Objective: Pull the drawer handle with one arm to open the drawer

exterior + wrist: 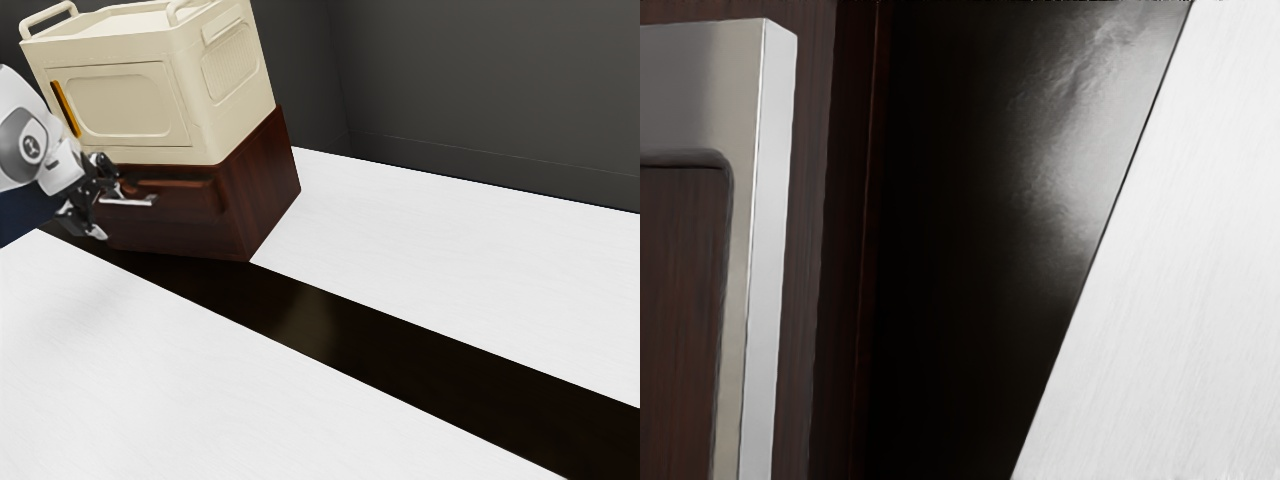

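Tabletop nearest the exterior camera: white, fine streaks, lit evenly. Beyond it a dark, glossy band crosses on a diagonal from the foot of the cabinet toward the exterior view's lower right, a dull patch of light on it. More white surface past that.

Arm comes in at the exterior view's left, white shell with grey joint cover, dark blue section below. Gripper black, at the cabinet front. Jaws stand well apart, one finger above handle level, the other below. Not clamped on anything; can't tell if either finger is touching the handle.

Handle: silver, squared bar, mounted on the drawer front, level with the space between the fingers. Wrist view has it close up, flat faces and a squared corner, standing off dark wood grain, with the dark band and the white surface beyond.

Cabinet is red-brown wood, sits at the far end of the band. Can't tell how far the drawer is out, if at all.

Cream box on top of the cabinet, recessed panels, raised carry rails up top, orange strip upright on its front. Dark grey wall behind everything.
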You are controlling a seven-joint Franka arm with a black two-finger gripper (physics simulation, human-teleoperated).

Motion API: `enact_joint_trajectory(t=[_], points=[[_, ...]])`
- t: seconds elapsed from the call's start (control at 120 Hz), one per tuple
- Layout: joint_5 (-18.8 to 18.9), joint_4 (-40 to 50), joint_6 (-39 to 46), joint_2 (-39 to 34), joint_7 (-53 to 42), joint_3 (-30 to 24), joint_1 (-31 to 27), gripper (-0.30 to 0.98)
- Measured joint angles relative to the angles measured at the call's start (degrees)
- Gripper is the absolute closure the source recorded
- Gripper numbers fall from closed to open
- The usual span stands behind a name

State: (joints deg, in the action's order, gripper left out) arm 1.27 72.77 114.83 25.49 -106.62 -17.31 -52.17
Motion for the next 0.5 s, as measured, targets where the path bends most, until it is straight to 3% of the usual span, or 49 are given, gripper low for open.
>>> enact_joint_trajectory(t=[0.117, 0.333, 0.5], points=[[0.20, 0.15, -2.92, -1.25, -0.31, 0.08, -0.19, 0.14], [0.08, 0.20, -8.17, -1.96, -0.78, 0.01, -0.76, 0.08], [-0.11, 1.25, -10.65, -3.80, -1.10, 0.13, -1.08, 0.14]])
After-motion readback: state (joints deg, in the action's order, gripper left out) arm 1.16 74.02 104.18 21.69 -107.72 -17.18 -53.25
